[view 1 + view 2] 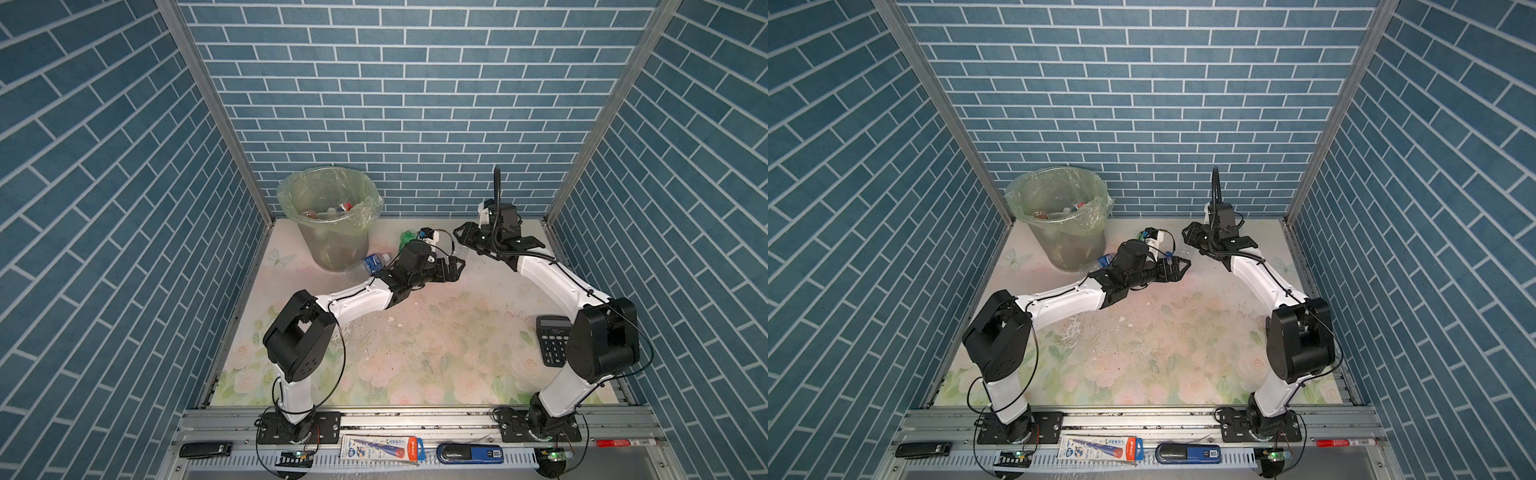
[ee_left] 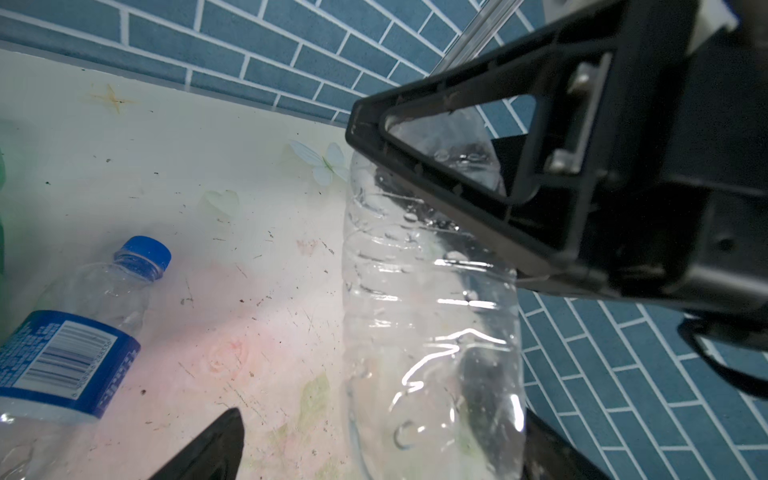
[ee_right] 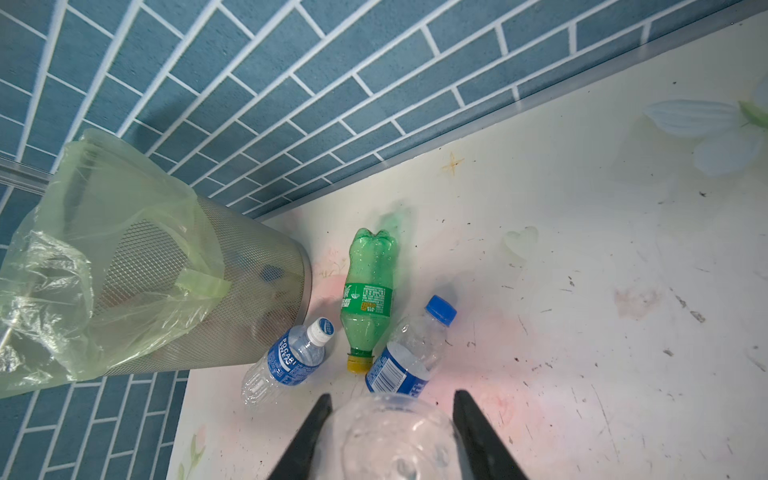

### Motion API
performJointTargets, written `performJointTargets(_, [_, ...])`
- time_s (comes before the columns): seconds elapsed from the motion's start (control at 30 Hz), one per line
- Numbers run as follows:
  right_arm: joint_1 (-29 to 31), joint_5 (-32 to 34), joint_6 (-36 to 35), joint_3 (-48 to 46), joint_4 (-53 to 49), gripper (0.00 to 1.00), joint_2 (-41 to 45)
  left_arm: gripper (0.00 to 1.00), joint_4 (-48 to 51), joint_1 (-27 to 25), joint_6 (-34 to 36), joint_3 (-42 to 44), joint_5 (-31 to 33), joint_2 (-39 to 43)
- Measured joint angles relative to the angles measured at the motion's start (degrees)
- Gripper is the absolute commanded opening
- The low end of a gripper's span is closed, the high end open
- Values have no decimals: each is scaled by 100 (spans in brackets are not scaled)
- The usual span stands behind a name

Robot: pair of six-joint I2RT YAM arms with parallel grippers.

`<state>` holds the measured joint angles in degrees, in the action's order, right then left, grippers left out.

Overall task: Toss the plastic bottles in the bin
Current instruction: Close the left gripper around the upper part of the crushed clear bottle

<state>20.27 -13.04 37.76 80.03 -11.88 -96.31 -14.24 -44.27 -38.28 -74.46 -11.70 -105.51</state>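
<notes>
Your right end effector [image 3: 390,395] grips a clear bottle [image 3: 390,440] near the worktop's [image 1: 415,353] far edge; your left end effector [image 1: 457,266] gapes empty. Some bottles [image 1: 343,207] sit in the bin [image 1: 332,245] at the far left corner; three loose bottles [image 3: 368,291] lie beside it, not yet binned

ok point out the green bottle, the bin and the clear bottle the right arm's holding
green bottle [image 3: 368,297]: right wrist view, on its green label
bin [image 1: 330,249]: in a top view, on the outer wall below the bag's fold
clear bottle [image 2: 432,332]: left wrist view, on the middle of its ribbed body
</notes>
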Motion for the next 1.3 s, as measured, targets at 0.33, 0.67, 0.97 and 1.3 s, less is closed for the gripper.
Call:
performJointTargets(0.33, [111, -101, 140, -74, 105, 39, 0, 83, -116, -101, -140, -184, 186, -229])
performJointTargets(0.67, [98, -76, 142, -125, 177, 43, 46, 64, -332, -181, -184, -168, 313, -243])
performJointTargets(0.97, [111, -195, 173, -136, 155, 61, 79, 61, -433, -190, -114, 39, 365, -155])
performJointTargets(1.3, [122, -186, 98, -136, -15, 85, 516, 60, -149, -170, 173, 315, 621, 149])
